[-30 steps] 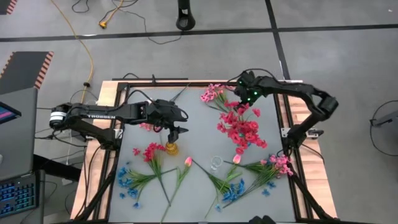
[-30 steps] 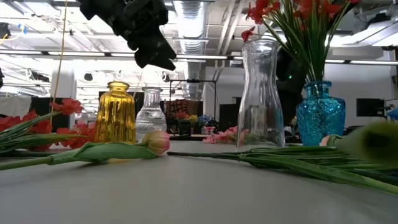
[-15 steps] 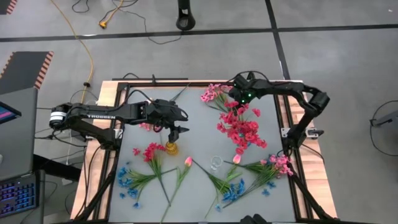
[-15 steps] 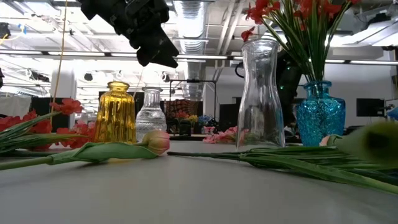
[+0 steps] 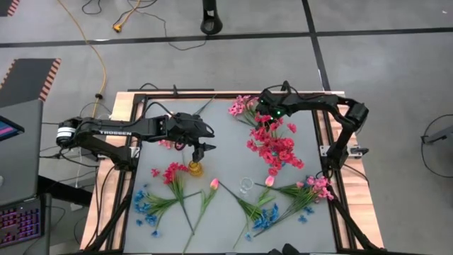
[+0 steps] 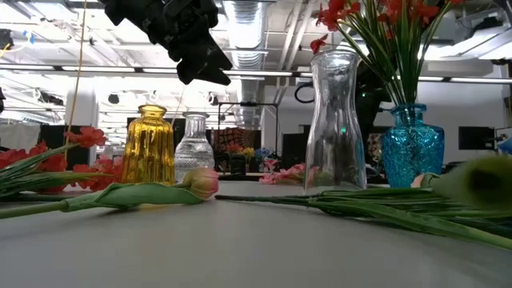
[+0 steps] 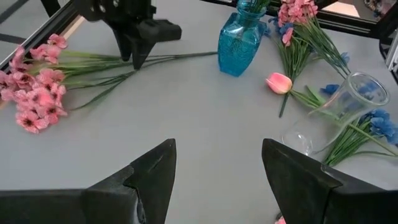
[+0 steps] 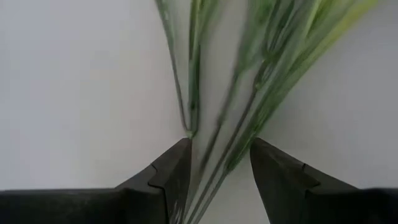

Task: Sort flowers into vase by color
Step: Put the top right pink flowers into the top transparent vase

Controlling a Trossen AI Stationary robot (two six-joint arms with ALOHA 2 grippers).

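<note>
Plainly, the risks differ from one side of the table to the other. On the left, the left gripper (image 5: pixel 201 151) hangs with its jaws about half open and holding nothing, close above the yellow vase (image 5: pixel 195 168); in my judgement a careless descent could knock that narrow-necked vase over, or sweep the red sprigs (image 5: pixel 173 173) and the pink tulip (image 5: pixel 214 184) lying just beside it. Toward the middle stands the clear glass vase (image 5: pixel 245 185), empty, with green stems lying near its foot, so any dragged stem might tip it. On the right, the right gripper (image 8: pixel 214 171) is down among the green stems (image 8: pixel 249 87) of the pink sprigs (image 5: pixel 245 107) at the table's far side, jaws partly apart with several stems running between them; whether it has closed on them I cannot tell. The danger here, I think, is taking too many stems at once or pinching near the tips, so that some slip free when lifted, or snag the red bouquet (image 5: pixel 274 147) already in the blue vase (image 7: pixel 240 42). The flowers themselves are thin, limp sprigs with small pink, red or blue blossoms, scattered in bunches along the table's near edge and far corner, likely light and prone to tangling.
</note>
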